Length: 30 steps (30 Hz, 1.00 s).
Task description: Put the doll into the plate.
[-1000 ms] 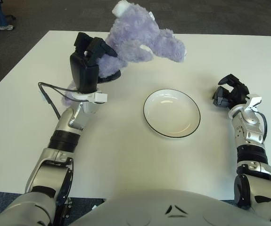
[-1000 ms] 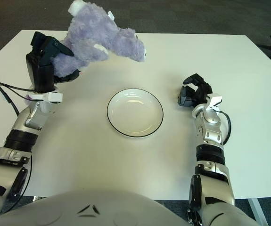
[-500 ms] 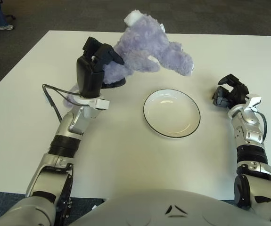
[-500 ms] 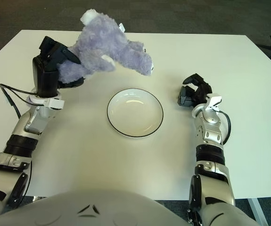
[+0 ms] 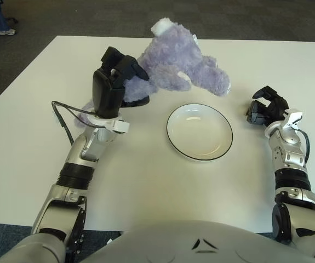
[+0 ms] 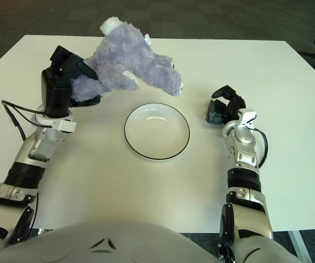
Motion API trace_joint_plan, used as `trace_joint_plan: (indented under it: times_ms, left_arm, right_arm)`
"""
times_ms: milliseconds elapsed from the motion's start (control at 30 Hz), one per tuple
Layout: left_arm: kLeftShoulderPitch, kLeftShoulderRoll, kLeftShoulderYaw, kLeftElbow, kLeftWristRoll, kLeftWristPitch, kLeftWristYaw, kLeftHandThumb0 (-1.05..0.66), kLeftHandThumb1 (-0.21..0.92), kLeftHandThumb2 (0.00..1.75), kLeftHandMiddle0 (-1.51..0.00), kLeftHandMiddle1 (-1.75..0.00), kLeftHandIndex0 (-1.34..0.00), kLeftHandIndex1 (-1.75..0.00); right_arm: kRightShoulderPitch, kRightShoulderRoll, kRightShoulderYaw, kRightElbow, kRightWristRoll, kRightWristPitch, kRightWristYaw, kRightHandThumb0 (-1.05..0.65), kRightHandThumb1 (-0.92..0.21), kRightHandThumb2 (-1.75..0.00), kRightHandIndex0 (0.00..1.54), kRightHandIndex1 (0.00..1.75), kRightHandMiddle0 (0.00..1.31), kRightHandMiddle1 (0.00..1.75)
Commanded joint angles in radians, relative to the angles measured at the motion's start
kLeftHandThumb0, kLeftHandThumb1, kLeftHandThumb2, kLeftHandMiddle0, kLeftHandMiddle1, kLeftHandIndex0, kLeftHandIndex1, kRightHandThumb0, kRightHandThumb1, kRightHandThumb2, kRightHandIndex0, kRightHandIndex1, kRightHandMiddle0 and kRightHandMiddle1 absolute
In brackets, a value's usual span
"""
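White table (image 5: 146,181), dark carpet beyond its far edge. I count one doll (image 5: 179,68), one plate (image 5: 199,131), two hands. My left hand (image 5: 113,82) has its fingers closed on the purple doll, held in the air above the table's far-left part, its head near the plate's far rim. Plate mid-table. My right hand (image 5: 267,107) shows right of the plate, fingers curled, holding nothing.
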<state>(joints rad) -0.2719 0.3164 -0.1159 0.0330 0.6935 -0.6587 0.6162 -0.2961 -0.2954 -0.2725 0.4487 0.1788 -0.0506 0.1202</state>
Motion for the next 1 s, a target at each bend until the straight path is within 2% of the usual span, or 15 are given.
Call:
trace_joint_plan:
  times_ms: [0,300,667,967]
  left_arm:
    - [0.015,-0.008,0.006,-0.032,0.012,0.013,-0.020,0.52,0.18,1.48,-0.72,-1.75,-0.89,-1.75]
    - [0.024,-0.034,-0.017,-0.038,0.025,0.004,-0.043,0.52,0.17,1.49,-0.73,-1.75,-0.89,-1.75]
    - [0.013,-0.022,-0.056,0.035,0.017,-0.103,-0.068,0.53,0.16,1.51,-0.74,-1.75,-0.92,-1.75]
    - [-0.009,-0.038,-0.066,0.095,0.021,-0.166,-0.061,0.53,0.16,1.51,-0.74,-1.75,-0.94,-1.75]
  right_arm:
    - [0.037,0.017,0.014,0.042,-0.004,0.056,0.007,0.00,-0.05,-1.61,0.83,1.71,0.57,1.75]
    - [0.037,0.017,0.015,0.046,-0.006,0.048,0.011,0.00,-0.05,-1.62,0.83,1.71,0.58,1.75]
    - [0.033,0.016,0.016,0.054,-0.011,0.049,0.005,0.00,-0.05,-1.62,0.83,1.71,0.58,1.75]
    - [0.033,0.015,0.020,0.053,-0.017,0.052,0.001,0.00,-0.05,-1.62,0.83,1.71,0.58,1.75]
